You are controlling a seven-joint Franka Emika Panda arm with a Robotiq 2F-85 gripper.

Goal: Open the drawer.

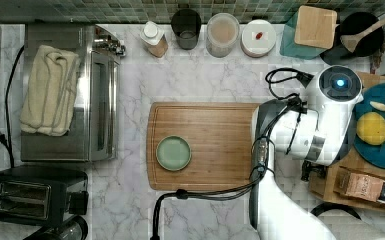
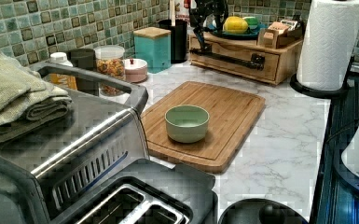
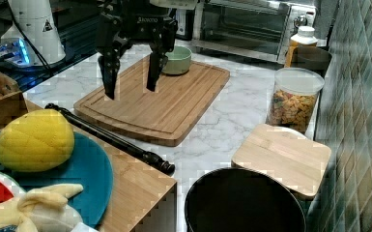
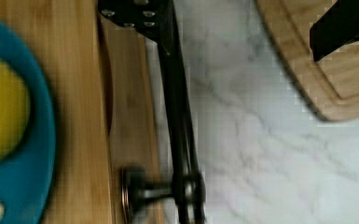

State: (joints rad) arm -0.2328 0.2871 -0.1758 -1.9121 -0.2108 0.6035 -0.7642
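Right view: my gripper [image 3: 130, 89] hangs above the marble counter [image 3: 241, 108] with its two black fingers [image 3: 109, 72] spread wide apart and nothing between them. It hovers over the near end of the cutting board [image 3: 159, 101], just beyond the black bar handle [image 3: 111, 137] that runs across the front of the drawer [image 3: 147, 212]. The handle lies below and in front of the fingertips, and I am not touching it.

The drawer sits in a bamboo cabinet [image 3: 140, 183] at the right view's lower left. On the cabinet's top rests a blue plate [image 3: 87, 169] carrying a yellow fruit [image 3: 34, 140].

In the left view the drawer [image 2: 235, 58] is at the far end of the counter, its front facing the cutting board [image 2: 214, 112], beside a paper towel roll [image 2: 331, 42] on the left view's right. A green bowl [image 2: 187, 122] stands on the board, well apart from the drawer.

In the wrist view the handle [image 4: 177, 116] runs along the drawer front [image 4: 130, 116], held off it by a round post [image 4: 137, 193]. A thin dark gap shows between the drawer front and the cabinet top beside it. One fingertip [image 4: 340, 30] shows over a corner of the cutting board [image 4: 345, 79].

In the top view my arm [image 1: 300, 135] covers the drawer's spot at the top view's right.
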